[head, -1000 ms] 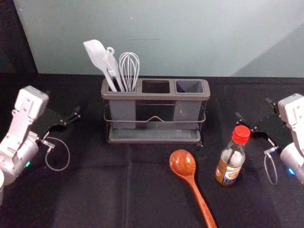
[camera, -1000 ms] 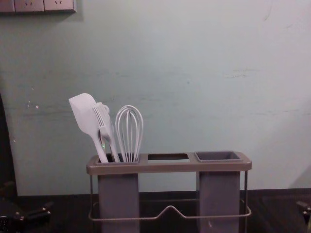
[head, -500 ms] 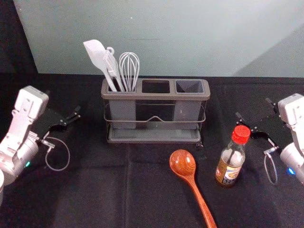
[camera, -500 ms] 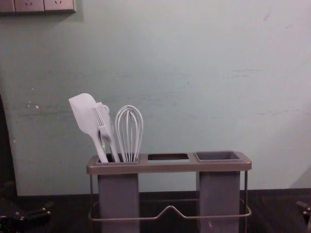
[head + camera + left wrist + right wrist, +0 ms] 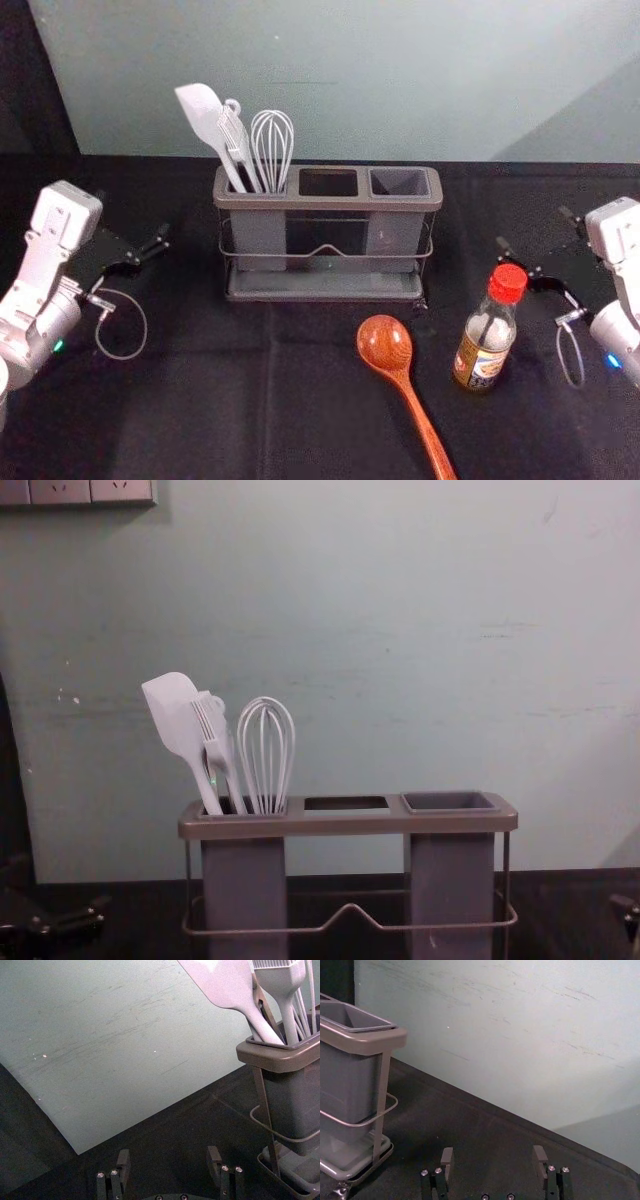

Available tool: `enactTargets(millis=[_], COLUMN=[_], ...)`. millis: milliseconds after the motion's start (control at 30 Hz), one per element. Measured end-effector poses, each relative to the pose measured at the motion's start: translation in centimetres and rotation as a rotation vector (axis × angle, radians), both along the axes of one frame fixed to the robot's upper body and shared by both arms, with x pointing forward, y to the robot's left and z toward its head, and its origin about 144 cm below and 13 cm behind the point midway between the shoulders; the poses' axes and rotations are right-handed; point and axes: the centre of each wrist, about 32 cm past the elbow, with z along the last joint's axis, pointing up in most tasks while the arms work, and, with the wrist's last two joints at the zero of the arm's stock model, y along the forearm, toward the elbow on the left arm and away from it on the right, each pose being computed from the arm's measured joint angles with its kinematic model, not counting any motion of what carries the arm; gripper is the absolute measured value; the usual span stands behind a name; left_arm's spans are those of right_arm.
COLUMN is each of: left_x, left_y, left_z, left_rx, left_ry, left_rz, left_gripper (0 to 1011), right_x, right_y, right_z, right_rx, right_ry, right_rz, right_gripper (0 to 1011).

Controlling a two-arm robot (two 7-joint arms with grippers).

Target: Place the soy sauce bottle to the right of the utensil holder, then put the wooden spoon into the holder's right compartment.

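In the head view the soy sauce bottle [image 5: 486, 330], red-capped, stands upright in front of the holder's right end. The wooden spoon [image 5: 398, 375] lies left of it, bowl toward the utensil holder [image 5: 328, 203]. The holder's right compartment [image 5: 399, 182] has nothing in it. My right gripper [image 5: 535, 245] is behind and right of the bottle, not touching it; in the right wrist view the right gripper [image 5: 493, 1162] is open and holds nothing. My left gripper [image 5: 135, 228] is left of the holder; in the left wrist view the left gripper [image 5: 168, 1162] is open too.
White utensils, a spatula [image 5: 205, 120] and a whisk [image 5: 272, 145] among them, stand in the holder's left compartment. A pale wall [image 5: 400, 80] rises behind the black-covered table [image 5: 200, 400]. The holder's wire rail [image 5: 350, 920] juts out at its front.
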Motion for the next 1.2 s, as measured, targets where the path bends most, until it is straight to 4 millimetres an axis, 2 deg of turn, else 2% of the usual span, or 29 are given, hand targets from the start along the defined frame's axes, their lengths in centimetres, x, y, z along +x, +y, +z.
enactTargets(millis=[400,900,1200], left_x=[0.0,0.0,0.0], left_y=[0.0,0.0,0.0], left_z=[0.0,0.0,0.0], left_rx=[0.0,0.0,0.0], left_ry=[0.0,0.0,0.0], left_rz=[0.0,0.0,0.0], left_gripper=[1005,1005,1005], right_x=[-2.1,-8.1,-10.7], right_y=[-0.9,-4.6,-5.5], right_z=[0.9,3.8,5.7], right_rx=[-0.025,0.018,0.028], right_ry=[-0.004,0.055,0.106], right_rz=[0.022,0.121,0.22], right_gripper=[1003,1003,1003])
